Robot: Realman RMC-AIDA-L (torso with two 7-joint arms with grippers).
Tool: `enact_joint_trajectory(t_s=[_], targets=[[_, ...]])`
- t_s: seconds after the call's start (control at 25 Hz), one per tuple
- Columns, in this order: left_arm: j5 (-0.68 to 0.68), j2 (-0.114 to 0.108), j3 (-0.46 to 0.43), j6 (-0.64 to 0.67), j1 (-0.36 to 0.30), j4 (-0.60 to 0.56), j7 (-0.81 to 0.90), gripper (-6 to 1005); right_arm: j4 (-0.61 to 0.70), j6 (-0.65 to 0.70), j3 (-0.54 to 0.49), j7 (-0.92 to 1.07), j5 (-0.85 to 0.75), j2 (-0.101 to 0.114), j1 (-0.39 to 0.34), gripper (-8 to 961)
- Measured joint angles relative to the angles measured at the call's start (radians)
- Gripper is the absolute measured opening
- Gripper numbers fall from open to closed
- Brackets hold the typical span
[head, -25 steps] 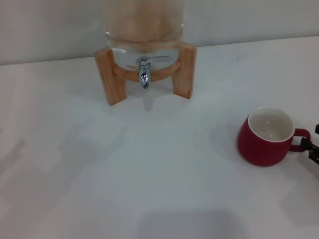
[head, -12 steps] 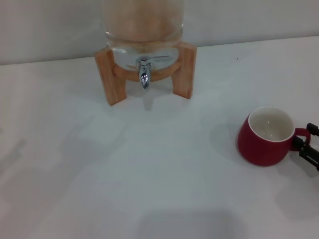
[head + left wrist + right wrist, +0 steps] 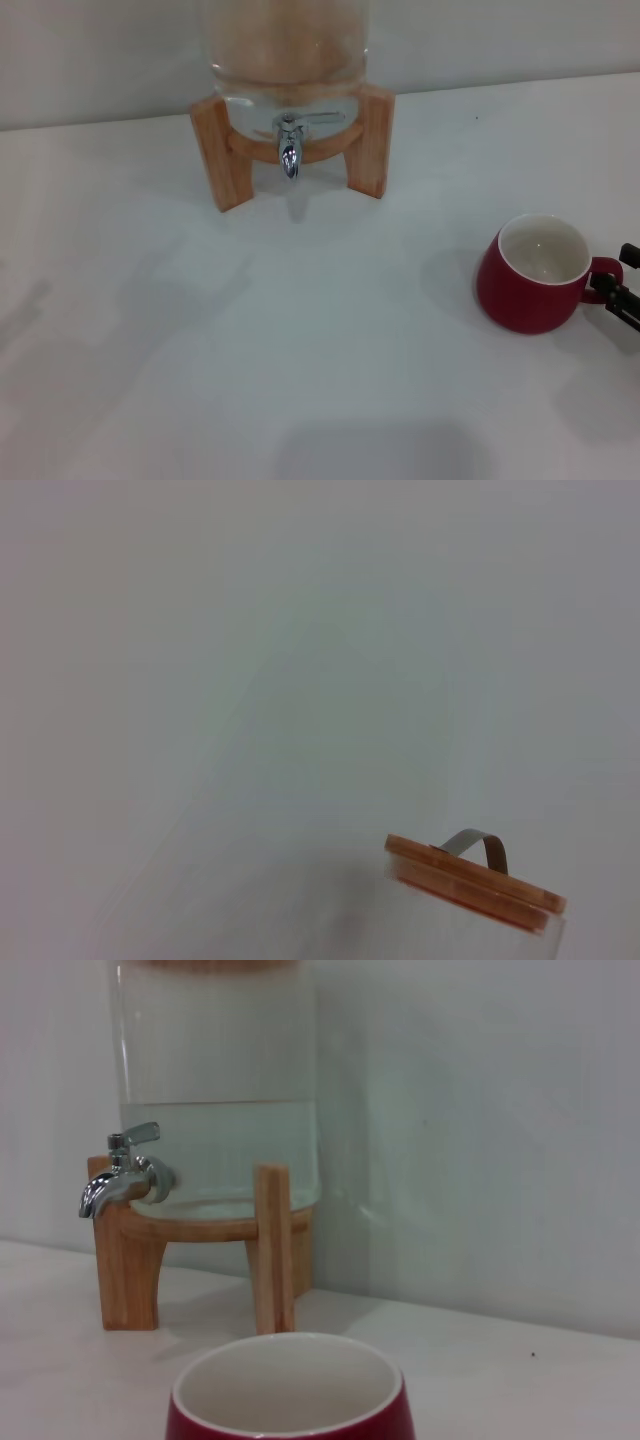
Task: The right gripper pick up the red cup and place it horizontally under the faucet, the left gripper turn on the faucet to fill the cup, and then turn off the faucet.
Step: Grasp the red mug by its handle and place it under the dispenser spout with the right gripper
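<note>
The right end effector (image 3: 622, 290) shows only as black fingertips at the head view's right edge, at the loop handle of the red cup (image 3: 533, 272); whether they grip it cannot be told. The cup stands upright on the white bench (image 3: 300, 350), empty, well apart from the faucet (image 3: 290, 142) on the glass dispenser (image 3: 220, 1090) in its wooden stand (image 3: 220, 160). The pick-up step appears underway. Next, closing firmly on the handle, then carrying the cup beneath the spout. The left end effector is out of view
</note>
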State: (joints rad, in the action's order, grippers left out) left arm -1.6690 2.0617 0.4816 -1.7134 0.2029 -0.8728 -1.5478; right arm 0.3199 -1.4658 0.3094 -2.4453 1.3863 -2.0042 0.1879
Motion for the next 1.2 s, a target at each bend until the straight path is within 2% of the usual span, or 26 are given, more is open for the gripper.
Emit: enact_joint_trajectory(t_s=[0.76, 1.2], targets=[[-0.004, -0.001, 0.0, 0.006, 0.007, 0.0, -0.001, 891, 0.005, -0.001, 0.002, 0.035, -0.006, 0.011, -0.001, 492], [-0.008, -0.002, 0.0, 0.008, 0.007, 0.0, -0.002, 891, 0.024, -0.002, 0.002, 0.043, -0.003, 0.007, -0.008, 491]])
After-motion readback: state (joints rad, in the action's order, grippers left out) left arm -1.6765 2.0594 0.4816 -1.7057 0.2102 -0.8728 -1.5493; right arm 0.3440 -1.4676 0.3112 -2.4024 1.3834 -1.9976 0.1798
